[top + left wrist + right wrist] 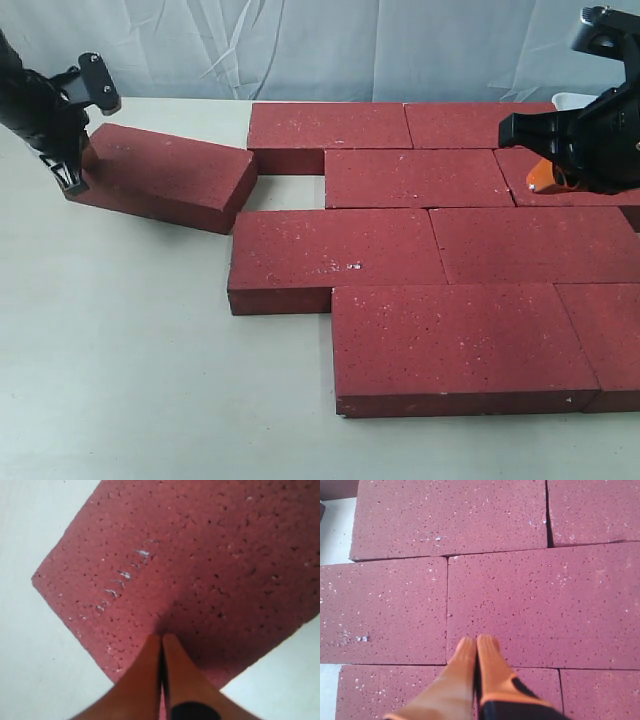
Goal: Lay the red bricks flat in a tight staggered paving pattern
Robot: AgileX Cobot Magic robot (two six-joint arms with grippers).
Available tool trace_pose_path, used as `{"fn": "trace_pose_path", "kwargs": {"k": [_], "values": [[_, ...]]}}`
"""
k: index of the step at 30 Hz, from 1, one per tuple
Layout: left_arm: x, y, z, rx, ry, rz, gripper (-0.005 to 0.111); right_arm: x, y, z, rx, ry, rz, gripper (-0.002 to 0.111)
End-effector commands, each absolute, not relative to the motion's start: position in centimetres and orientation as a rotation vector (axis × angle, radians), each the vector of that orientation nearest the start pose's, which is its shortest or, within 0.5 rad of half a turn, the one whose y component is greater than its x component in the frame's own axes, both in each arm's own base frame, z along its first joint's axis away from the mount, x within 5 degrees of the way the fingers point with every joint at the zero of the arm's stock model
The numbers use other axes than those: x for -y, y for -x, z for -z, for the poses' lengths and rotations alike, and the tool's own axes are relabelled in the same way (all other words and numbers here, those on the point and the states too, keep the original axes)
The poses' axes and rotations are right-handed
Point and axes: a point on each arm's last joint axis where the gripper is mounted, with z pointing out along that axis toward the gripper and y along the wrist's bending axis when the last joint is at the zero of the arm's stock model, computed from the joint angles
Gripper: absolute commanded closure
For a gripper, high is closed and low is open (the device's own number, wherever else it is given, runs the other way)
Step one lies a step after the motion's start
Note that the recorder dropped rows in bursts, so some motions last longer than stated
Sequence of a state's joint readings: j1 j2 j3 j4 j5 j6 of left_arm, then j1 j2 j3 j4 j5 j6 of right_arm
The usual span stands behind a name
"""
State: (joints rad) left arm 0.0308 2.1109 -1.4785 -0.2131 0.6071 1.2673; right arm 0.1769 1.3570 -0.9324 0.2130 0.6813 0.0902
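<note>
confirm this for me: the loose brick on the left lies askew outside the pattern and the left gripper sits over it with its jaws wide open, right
Not quite. The left gripper is shut, not wide open: the left wrist view shows its orange fingers pressed together over the loose brick. The rest holds: that brick lies askew on the left, outside the paved bricks.

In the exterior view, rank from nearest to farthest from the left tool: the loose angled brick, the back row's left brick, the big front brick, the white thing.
1. Loose angled brick, far left, right at the left tool.
2. Back row's left brick, back middle.
3. Big front brick, front, right of middle.
4. White thing, back right corner.
</note>
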Motion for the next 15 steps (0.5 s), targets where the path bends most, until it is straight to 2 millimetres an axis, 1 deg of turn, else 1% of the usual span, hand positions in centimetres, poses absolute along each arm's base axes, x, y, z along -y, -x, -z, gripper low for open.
{"fn": "trace_pose_path", "kwargs": {"k": [1, 7, 10, 15], "values": [[0.2, -42.7, -13.9, -2.446, -1.446, 0.010, 0.107, -5.7, -26.3, -27.0, -2.583, -0.058, -0.328, 0.109], [0.5, -41.8, -13.8, -2.501, -1.468, 0.129, 0.107, -5.7, -26.3, -27.0, -2.583, -0.058, -0.328, 0.109], [0.9, -41.5, -13.9, -2.521, -1.444, 0.206, 0.107, -5.7, -26.3, -27.0, -2.583, -0.058, -0.328, 0.109], [0.9, -41.4, -14.2, -2.538, -1.415, 0.222, 0.107, -5.7, -26.3, -27.0, -2.583, -0.058, -0.328, 0.109]]}}
